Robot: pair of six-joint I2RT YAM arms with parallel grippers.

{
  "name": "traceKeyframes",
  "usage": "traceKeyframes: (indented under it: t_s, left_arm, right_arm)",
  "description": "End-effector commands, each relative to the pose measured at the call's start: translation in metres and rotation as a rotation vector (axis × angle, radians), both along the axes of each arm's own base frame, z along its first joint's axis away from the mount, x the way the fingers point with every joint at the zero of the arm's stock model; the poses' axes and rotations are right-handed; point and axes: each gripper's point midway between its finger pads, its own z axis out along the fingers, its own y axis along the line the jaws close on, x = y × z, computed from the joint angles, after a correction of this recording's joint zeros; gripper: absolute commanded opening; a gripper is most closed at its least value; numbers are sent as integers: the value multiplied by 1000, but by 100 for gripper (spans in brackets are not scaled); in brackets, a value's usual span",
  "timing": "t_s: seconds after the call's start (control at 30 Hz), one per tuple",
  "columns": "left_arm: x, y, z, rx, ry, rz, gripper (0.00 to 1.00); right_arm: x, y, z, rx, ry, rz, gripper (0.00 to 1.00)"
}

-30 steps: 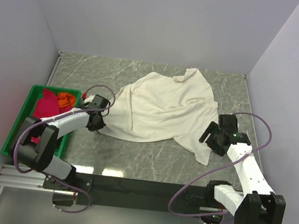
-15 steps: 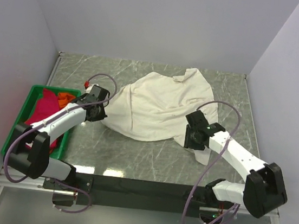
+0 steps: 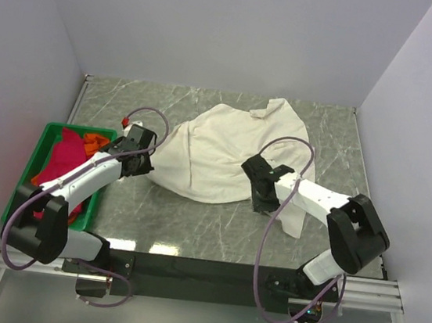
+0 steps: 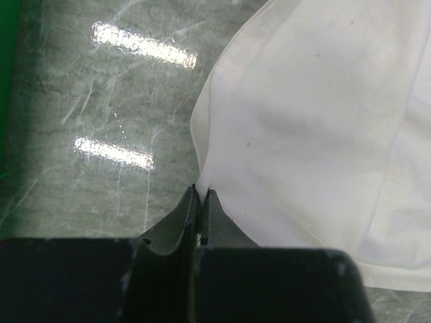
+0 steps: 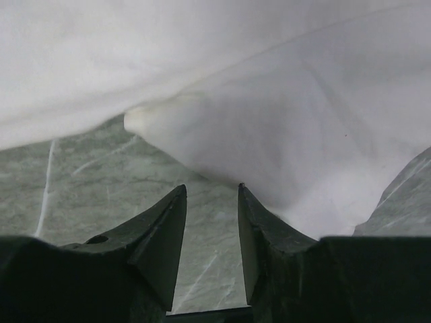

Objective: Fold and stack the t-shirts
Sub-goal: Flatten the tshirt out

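Note:
The cream t-shirt (image 3: 234,144) lies rumpled and unfolded on the table's middle. My left gripper (image 3: 143,162) is shut on its left hem; the wrist view shows the jaws (image 4: 201,195) pinching the cloth edge (image 4: 303,134). My right gripper (image 3: 259,192) is open at the shirt's near-right edge; in its wrist view (image 5: 211,192) the jaws stand apart just short of a cloth fold (image 5: 269,141), with bare table between them. A crimson-pink shirt (image 3: 62,160) and an orange shirt (image 3: 94,143) lie bunched in the green crate (image 3: 42,148).
The green crate sits at the table's left edge. Grey walls close in the left, back and right. The marble table (image 3: 193,222) shows in front of the shirt. Cables loop over both arms.
My right arm has swung left from the table's right side to the shirt's near-right edge. My left gripper moved up and slightly right, drawing the shirt's left hem with it.

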Motion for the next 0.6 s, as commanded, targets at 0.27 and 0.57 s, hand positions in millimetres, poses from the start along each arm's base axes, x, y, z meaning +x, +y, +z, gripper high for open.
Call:
traceKeyframes:
  t_s: [0.27, 0.57]
  left_arm:
    - [4, 4, 12, 10, -53, 1, 1]
    - [3, 6, 12, 14, -56, 4, 1]
  right_arm:
    - [25, 1, -8, -92, -44, -1, 41]
    - [29, 0, -10, -113, -57, -1, 10]
